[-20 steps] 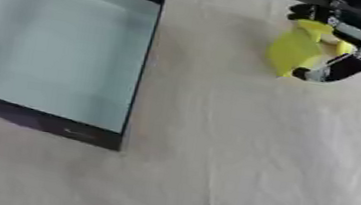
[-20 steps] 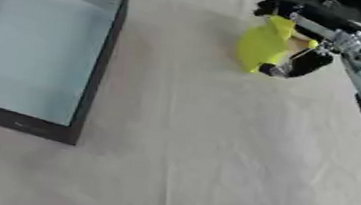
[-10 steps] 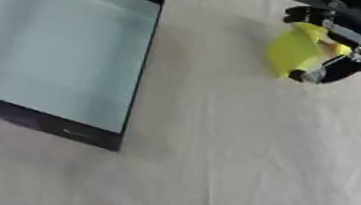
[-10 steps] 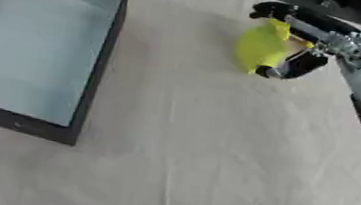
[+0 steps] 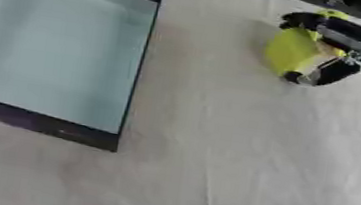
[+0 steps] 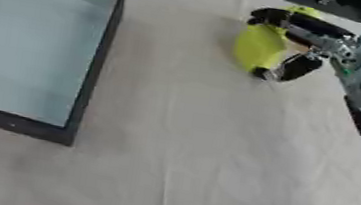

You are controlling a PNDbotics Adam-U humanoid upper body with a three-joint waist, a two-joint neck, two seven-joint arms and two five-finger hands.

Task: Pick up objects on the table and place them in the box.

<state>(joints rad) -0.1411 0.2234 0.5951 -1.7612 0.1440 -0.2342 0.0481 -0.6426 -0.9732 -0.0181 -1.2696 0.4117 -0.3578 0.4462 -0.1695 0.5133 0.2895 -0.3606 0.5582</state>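
Yellow object point(image 6: 258, 47) clasped in right hand point(image 6: 316, 43), far-right tabletop

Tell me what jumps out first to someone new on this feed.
The bright yellow object at the upper right, with the right hand curled round it. Next, the big black-rimmed box on the left, its pale inside holding nothing visible. Between them lies bare cream cloth.

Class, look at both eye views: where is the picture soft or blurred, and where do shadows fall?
Left eye view: the robot's right hand and the yellow-green curved object it grips look soft-edged; a faint shadow lies left of them on the cream cloth. Right eye view: the black-rimmed box is sharper, its pale floor evenly lit.
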